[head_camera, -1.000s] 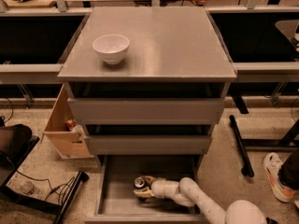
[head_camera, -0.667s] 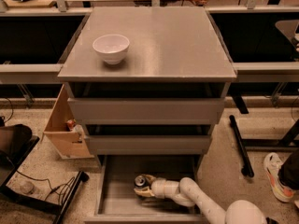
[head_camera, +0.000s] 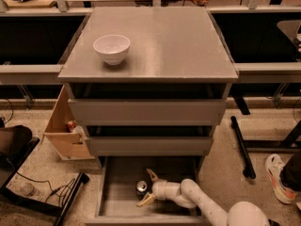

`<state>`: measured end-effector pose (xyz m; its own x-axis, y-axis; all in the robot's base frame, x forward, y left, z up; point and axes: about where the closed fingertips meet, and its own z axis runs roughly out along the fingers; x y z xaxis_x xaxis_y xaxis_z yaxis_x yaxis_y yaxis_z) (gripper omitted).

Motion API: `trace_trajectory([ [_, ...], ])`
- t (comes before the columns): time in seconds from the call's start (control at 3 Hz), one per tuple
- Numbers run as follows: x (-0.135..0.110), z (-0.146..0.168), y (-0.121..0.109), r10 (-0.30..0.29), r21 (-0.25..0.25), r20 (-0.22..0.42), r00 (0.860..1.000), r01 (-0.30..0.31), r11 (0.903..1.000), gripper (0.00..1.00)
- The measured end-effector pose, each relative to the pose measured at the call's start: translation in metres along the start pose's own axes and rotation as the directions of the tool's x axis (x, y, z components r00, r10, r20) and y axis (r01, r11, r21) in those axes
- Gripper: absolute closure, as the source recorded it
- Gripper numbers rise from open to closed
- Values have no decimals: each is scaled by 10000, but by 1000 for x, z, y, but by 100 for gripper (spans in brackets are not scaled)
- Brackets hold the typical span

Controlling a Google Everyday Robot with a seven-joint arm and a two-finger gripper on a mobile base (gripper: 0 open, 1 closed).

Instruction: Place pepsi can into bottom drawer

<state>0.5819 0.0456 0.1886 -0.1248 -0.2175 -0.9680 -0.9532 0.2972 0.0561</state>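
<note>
The gripper (head_camera: pixel 144 188) is low inside the bottom drawer (head_camera: pixel 101 192), reaching in from the right and pointing left. Its two tan fingers (head_camera: pixel 151 175) are spread wide in a V, one angled toward the back of the drawer and the other toward the front, and neither is closed on anything. The white arm (head_camera: pixel 202 204) runs from the wrist down to the right, over the drawer's front right corner and out at the bottom edge of the view.

The can (head_camera: pixel 141 188) stands upright on the drawer floor, silver top up, in the mouth of the V between the two fingertips. It sits just left of the wrist, with a finger passing on either side. Whether either finger touches it I cannot tell. The can is roughly mid-width in the drawer and closer to its front than its back.

The bottom drawer is pulled out toward the camera. Above it, the middle drawer (head_camera: pixel 149 146) and top drawer (head_camera: pixel 146 112) are each out a little. A white bowl (head_camera: pixel 112 48) sits on the left part of the cabinet top (head_camera: pixel 169 41). A cardboard box (head_camera: pixel 63 133) leans against the cabinet's left side, cables (head_camera: pixel 54 192) lie on the floor to the left, and a shoe (head_camera: pixel 277 185) shows at far right.
</note>
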Motion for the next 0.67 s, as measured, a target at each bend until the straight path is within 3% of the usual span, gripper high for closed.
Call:
trace_trajectory([
  [0.33, -28, -5, 10, -112, -196, -340, 9994, 105, 9998, 0],
  [0.67, -72, -45, -4, -157, 295, -1315, 9912, 197, 9994, 0],
])
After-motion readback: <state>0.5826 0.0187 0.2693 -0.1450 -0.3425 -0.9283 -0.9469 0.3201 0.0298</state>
